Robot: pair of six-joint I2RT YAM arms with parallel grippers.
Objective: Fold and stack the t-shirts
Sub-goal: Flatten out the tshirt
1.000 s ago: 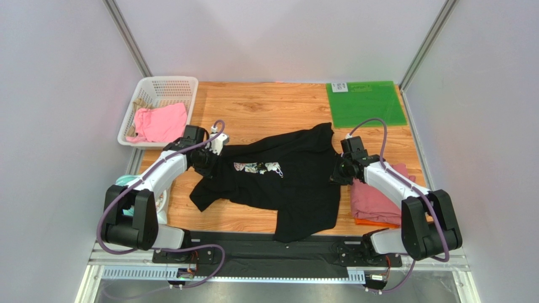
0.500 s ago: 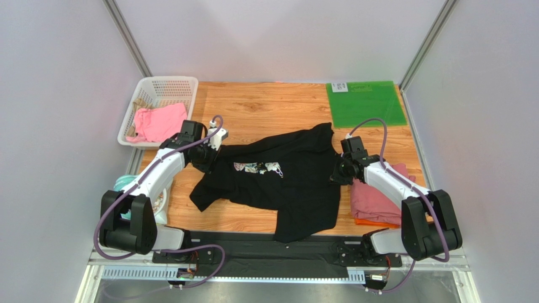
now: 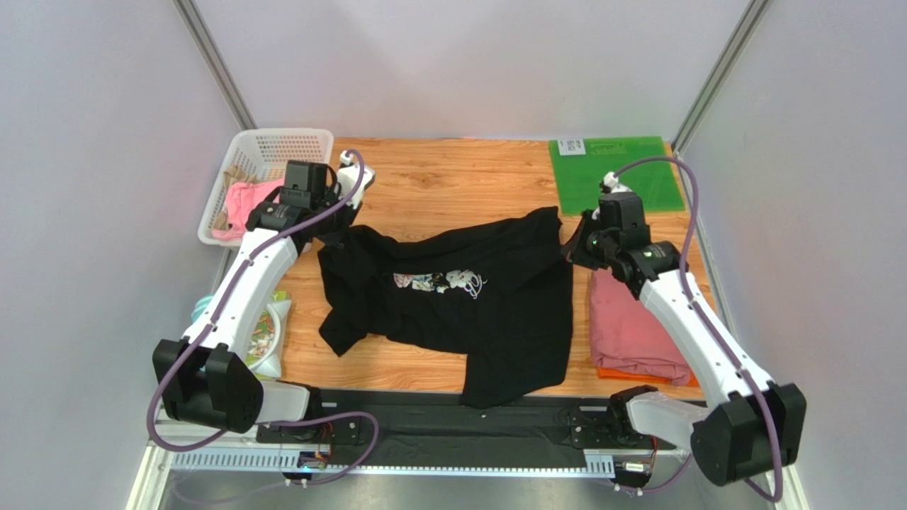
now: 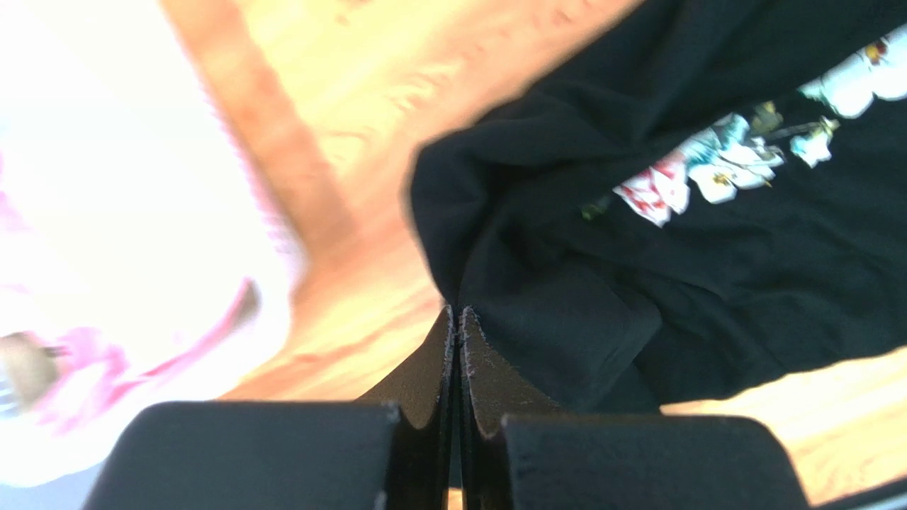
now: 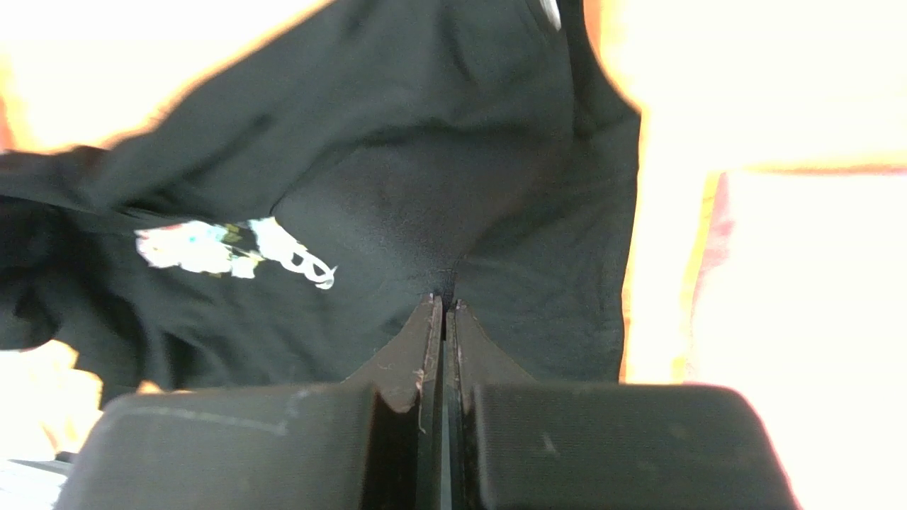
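The large black t-shirt point(image 3: 468, 303) with a floral chest print point(image 3: 445, 281) lies spread and wrinkled across the table's middle. My left gripper point(image 3: 328, 225) is shut on its upper left edge and lifts it; in the left wrist view point(image 4: 458, 313) the cloth point(image 4: 596, 287) hangs from the closed jaws. My right gripper point(image 3: 576, 242) is shut on the shirt's upper right edge; in the right wrist view point(image 5: 443, 305) black cloth point(image 5: 447, 213) runs into the jaws. A folded dusty-pink shirt point(image 3: 637, 324) lies on an orange one point(image 3: 628, 373) at the right.
A white basket point(image 3: 279, 149) at the back left holds pink cloth point(image 3: 243, 200). A stiff green mat point(image 3: 615, 175) lies at the back right. A pair of white-and-teal headphones on a printed packet sits by the left table edge. The black shirt's hem hangs over the near edge.
Both grippers have risen and moved toward the back, pulling the black shirt's upper edge up and back. The left arm swung toward the basket; the shirt is now stretched between them.
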